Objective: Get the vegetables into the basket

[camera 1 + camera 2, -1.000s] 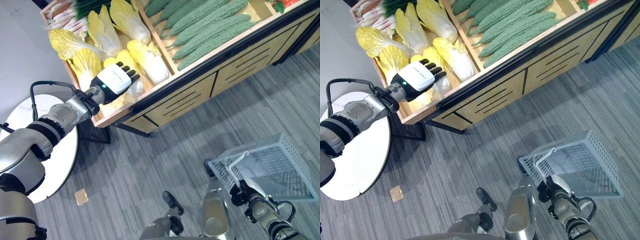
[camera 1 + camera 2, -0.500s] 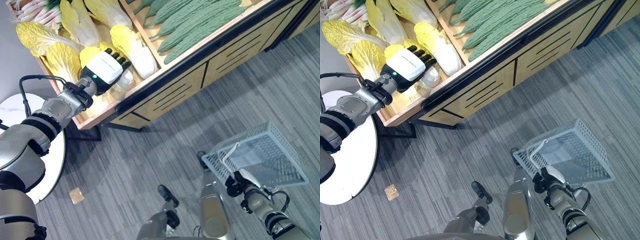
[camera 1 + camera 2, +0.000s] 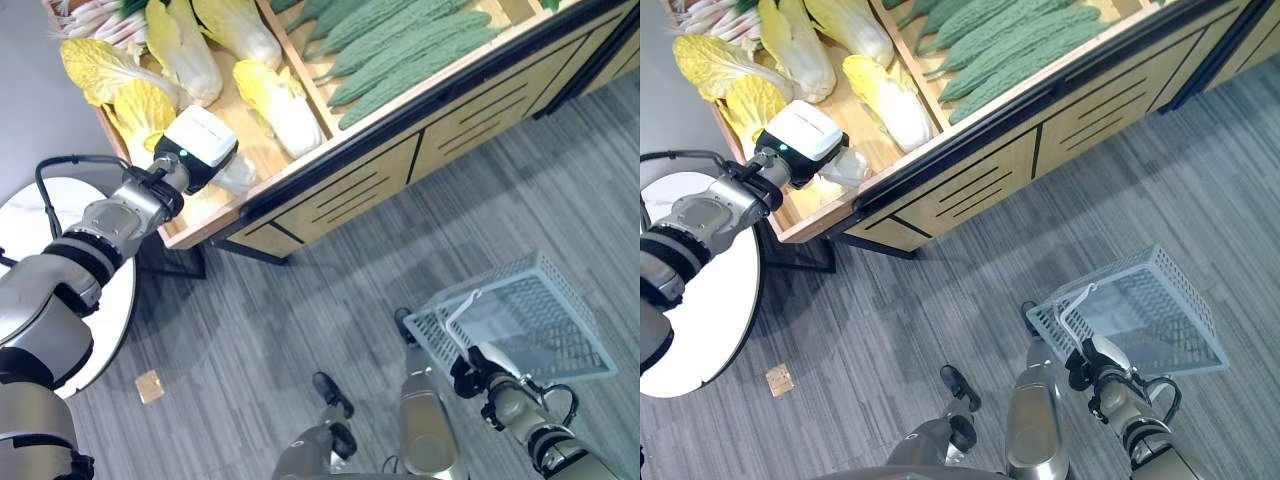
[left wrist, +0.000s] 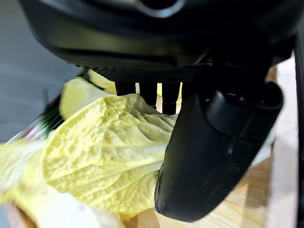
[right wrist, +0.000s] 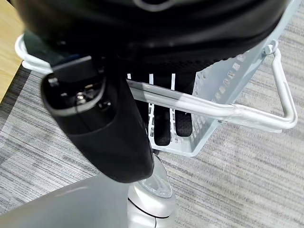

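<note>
1. One cabbage (image 4: 102, 156) lies at the shelf's (image 3: 200, 215) front corner, left hand (image 3: 195, 150) fingers (image 4: 164, 97) curled round it.
2. Loose leaves may tear when lifted.
3. Right hand (image 5: 102, 123) clamps the basket (image 3: 560, 300) handle (image 5: 213, 110).

Yellow, white-ribbed cabbages (image 3: 275, 100) and dark green, bumpy bitter gourds (image 3: 400, 50) in a pale wood counter (image 3: 430, 150) with black trim; pale blue-grey perforated basket (image 3: 520, 320); grey streaked carpet floor (image 3: 250, 320); white round table (image 3: 25, 230).
</note>
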Motion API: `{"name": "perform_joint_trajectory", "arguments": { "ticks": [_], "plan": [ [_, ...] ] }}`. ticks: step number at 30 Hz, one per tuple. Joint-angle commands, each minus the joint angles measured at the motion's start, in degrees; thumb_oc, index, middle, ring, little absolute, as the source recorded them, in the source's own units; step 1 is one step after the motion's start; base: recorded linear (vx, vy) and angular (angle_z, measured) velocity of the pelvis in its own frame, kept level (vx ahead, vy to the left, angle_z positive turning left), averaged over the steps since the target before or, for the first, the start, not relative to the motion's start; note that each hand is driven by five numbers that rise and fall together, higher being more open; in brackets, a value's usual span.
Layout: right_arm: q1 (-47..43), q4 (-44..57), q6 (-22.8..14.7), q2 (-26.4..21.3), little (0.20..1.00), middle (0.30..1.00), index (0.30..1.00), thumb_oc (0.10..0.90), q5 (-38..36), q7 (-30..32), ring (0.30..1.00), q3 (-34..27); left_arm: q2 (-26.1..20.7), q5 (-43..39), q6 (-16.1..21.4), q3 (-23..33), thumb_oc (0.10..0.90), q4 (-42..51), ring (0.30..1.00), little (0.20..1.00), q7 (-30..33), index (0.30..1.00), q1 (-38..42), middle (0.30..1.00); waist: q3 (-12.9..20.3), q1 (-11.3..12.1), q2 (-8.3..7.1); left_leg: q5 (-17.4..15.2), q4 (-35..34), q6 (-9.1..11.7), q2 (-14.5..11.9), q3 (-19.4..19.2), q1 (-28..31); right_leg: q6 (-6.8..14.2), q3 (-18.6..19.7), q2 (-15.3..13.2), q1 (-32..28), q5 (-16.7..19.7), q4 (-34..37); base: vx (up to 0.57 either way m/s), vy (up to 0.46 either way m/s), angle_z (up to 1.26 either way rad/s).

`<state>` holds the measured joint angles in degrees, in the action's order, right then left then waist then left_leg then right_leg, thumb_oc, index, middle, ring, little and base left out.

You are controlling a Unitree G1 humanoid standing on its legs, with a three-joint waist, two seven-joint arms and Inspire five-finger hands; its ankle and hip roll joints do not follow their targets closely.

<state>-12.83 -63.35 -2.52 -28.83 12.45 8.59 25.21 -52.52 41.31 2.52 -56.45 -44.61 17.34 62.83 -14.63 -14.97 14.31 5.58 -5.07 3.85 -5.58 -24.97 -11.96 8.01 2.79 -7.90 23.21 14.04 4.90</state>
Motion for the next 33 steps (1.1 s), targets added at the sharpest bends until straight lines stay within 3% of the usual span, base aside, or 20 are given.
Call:
{"name": "perform_joint_trajectory", "arguments": {
  "ticks": [1,8,13,18,21,25,26,28,30,31,33],
  "plan": [
    [5.12,-0.77,-0.84,3.32,0.3,0.3,0.3,0.4,-0.66,-1.2,0.3,1.68,-4.57,-6.13,-2.35,9.53,0.4,2.55,0.3,0.3,2.61,0.3,-1.55,0.3,4.75,2.36,-3.47,1.28,0.07,7.69,-3.31,2.57,4.28,3.53,-2.06,-1.1,-4.46,-4.47,-0.98,0.02,0.001,0.24],
    [7.5,-1.52,1.13,5.85,0.3,0.3,0.3,0.4,0.89,-2.67,0.3,-0.34,-5.4,-11.87,-1.27,22.89,0.4,18.38,0.3,0.3,2.31,0.3,-13.87,0.3,8.03,5.37,-7.65,-0.02,0.07,6.83,-2.74,4.25,10.06,3.65,-4.6,-1.81,-12.28,-5.99,-0.49,0.04,0.006,0.2],
    [8.79,-2.12,2.87,7.43,0.3,0.3,0.3,0.4,2.01,-3.76,0.3,-1.16,-3.0,-17.6,-0.18,35.07,0.4,31.09,0.3,0.3,1.12,0.3,-26.31,0.3,10.55,7.16,-10.41,-1.34,0.07,5.99,-1.97,5.69,13.89,3.85,-6.07,-2.25,-17.11,-7.15,-0.56,0.0,0.013,0.17],
    [8.93,-3.52,4.23,8.66,0.3,0.3,0.3,0.4,2.12,-4.21,0.3,-2.64,1.41,-20.95,0.47,41.2,0.4,38.62,0.3,0.3,-1.16,0.3,-35.34,0.3,12.11,8.49,-12.42,-2.4,0.08,5.16,-1.7,7.06,16.27,3.93,-7.54,-2.59,-20.36,-7.84,-0.83,-0.01,0.011,0.26],
    [8.4,-4.56,5.37,9.6,0.3,0.3,0.3,0.4,1.77,-4.15,0.3,-4.98,9.25,-25.99,1.16,47.21,0.4,45.51,0.3,0.3,-3.39,0.3,-46.92,0.3,13.04,10.25,-14.34,-3.52,0.53,4.28,-1.23,8.21,17.89,3.65,-8.57,-2.79,-22.92,-8.84,-1.3,-0.01,0.025,0.22],
    [8.61,-5.16,6.02,9.58,0.3,0.3,0.3,0.4,1.86,-4.32,0.3,-6.76,14.89,-28.06,0.32,50.93,0.4,47.34,0.3,0.3,-5.56,0.3,-56.22,0.3,13.58,10.91,-15.21,-4.3,0.68,3.65,-1.02,8.56,19.15,3.49,-8.86,-2.78,-24.35,-9.4,-1.54,0.0,0.011,0.11],
    [8.68,-5.16,6.01,9.54,0.3,0.3,0.3,0.4,1.87,-4.32,0.3,-6.68,14.95,-28.02,0.24,51.09,0.4,47.6,0.3,0.3,-5.65,0.3,-56.51,0.3,13.61,10.85,-15.17,-4.32,0.67,3.64,-1.01,8.56,19.24,3.5,-8.86,-2.79,-24.42,-9.42,-1.55,-0.01,0.024,0.08],
    [9.12,-6.02,6.29,9.57,0.3,0.3,0.3,0.4,1.9,-3.92,0.3,-8.26,23.16,-34.59,0.29,51.82,0.4,45.91,0.3,0.3,-6.88,0.3,-62.78,0.3,13.65,11.64,-16.11,-4.6,0.73,3.18,-0.92,8.92,19.63,3.41,-9.34,-2.87,-25.06,-9.47,-1.62,-0.02,0.019,0.08],
    [9.2,-6.21,6.35,9.56,0.3,0.3,0.3,0.4,1.76,-3.7,0.3,-8.79,24.95,-34.59,0.21,51.75,0.4,45.43,0.3,0.3,-7.57,0.3,-64.85,0.3,13.67,11.81,-16.2,-4.73,0.73,2.99,-0.87,9.18,19.79,3.4,-9.39,-2.87,-25.31,-9.56,-1.66,-0.02,0.002,0.09],
    [9.09,-6.79,6.49,9.97,0.3,0.3,0.3,0.4,1.75,-3.16,0.3,-9.0,28.45,-36.27,-0.5,51.32,0.4,42.07,0.3,0.3,-7.57,0.3,-67.67,0.3,13.67,12.3,-16.67,-4.83,0.66,2.75,-0.83,9.29,20.0,3.37,-9.8,-2.9,-25.48,-9.57,-1.71,-0.02,0.006,0.04],
    [9.07,-6.84,6.37,10.18,0.3,0.3,0.3,0.4,1.42,-2.5,0.3,-9.21,29.51,-36.22,-0.73,50.83,0.4,39.87,0.3,0.3,-7.12,0.3,-68.31,0.3,13.44,12.59,-16.86,-4.66,0.66,2.71,-0.84,9.39,19.89,3.34,-10.01,-2.79,-25.56,-9.6,-1.77,-0.05,-0.01,0.03]
  ]
}}
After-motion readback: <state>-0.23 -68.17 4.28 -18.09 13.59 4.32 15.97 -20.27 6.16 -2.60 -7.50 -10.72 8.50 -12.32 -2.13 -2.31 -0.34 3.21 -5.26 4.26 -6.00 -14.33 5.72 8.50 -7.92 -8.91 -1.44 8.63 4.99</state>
